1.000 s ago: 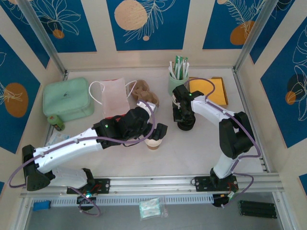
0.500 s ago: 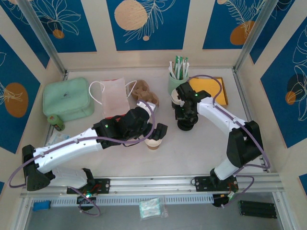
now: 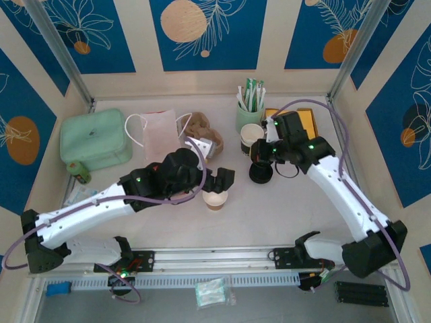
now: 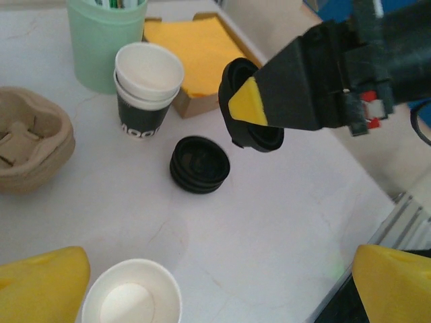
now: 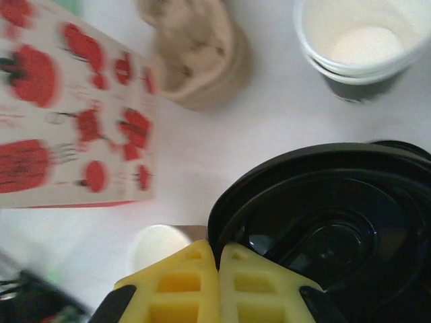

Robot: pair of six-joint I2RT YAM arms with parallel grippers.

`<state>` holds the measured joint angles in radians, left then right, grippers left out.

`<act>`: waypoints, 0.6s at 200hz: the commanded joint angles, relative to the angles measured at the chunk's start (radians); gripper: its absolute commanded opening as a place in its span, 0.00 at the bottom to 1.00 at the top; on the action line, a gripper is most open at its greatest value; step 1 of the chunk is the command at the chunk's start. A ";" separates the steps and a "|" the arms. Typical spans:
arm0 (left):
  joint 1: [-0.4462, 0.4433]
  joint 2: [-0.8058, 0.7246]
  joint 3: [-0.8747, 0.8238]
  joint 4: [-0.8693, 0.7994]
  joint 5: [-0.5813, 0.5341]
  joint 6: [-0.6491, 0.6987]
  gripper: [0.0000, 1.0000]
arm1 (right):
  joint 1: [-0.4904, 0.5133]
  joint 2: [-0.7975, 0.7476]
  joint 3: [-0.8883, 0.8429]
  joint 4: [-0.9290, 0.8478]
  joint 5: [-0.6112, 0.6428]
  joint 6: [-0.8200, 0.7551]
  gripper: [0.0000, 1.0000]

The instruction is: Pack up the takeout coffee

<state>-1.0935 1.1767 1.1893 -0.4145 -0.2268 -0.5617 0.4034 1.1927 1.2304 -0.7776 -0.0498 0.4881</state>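
Note:
The takeout coffee's small brownish paper cup [image 3: 215, 199] stands lidless on the table, also seen in the left wrist view [image 4: 131, 296] and the right wrist view [image 5: 156, 245]. My left gripper [image 3: 217, 187] hangs just behind and above it, open and empty, its yellow fingertips [image 4: 40, 286] wide apart. My right gripper [image 3: 264, 153] is shut on the rim of a black lid [image 5: 323, 208], held tilted in the air above a stack of black lids [image 3: 261, 173]. From the left wrist view the held lid [image 4: 262, 138] hangs beyond the stack [image 4: 199, 163].
Stacked white cups with a dark sleeve [image 3: 252, 136] stand by a green holder [image 3: 248, 111] and a box of orange napkins [image 3: 303, 124]. A red-and-white bag [image 3: 160, 138] and a pulp cup carrier [image 3: 204, 131] lie at the back, a green case [image 3: 94, 138] at the left.
The right gripper has lifted a black lid off the stack and swung its arm out to the right. The left gripper has risen slightly.

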 commanded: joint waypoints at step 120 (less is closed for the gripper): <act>0.270 -0.057 0.091 0.466 0.340 -0.412 0.99 | -0.121 -0.056 0.011 0.894 -0.751 0.593 0.00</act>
<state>-0.8402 1.1515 1.2537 -0.0723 0.0547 -0.8700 0.2893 1.1240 1.2346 -0.1436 -0.6941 0.9165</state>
